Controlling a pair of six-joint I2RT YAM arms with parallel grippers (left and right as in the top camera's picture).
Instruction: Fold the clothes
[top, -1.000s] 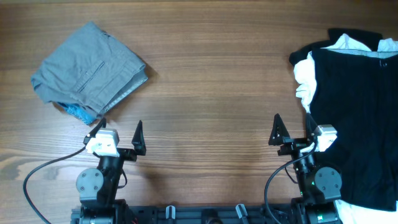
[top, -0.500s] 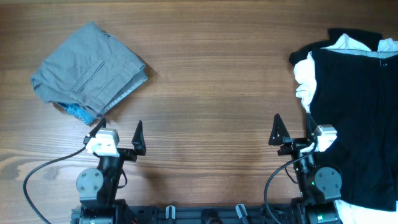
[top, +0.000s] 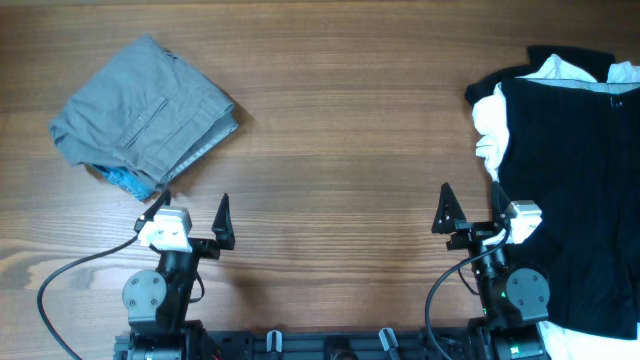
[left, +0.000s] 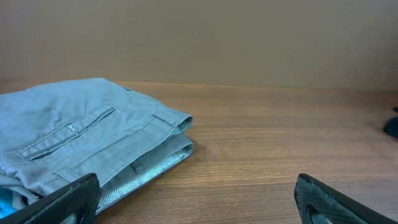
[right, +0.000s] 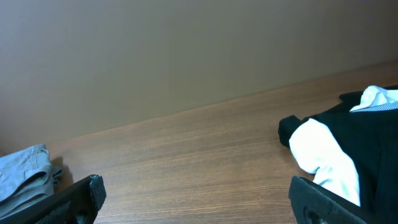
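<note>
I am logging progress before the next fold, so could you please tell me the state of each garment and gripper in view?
grey trousers: folded, lying at the far left.
black garment: unfolded, spread out at the right edge.
white garment: crumpled, partly under the black garment.
left gripper: fingers open, holding nothing.
right gripper: fingers open, holding nothing.

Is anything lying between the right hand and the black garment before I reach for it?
Nothing visible does. The black garment lies right beside the right hand, with no other item between them.
</note>
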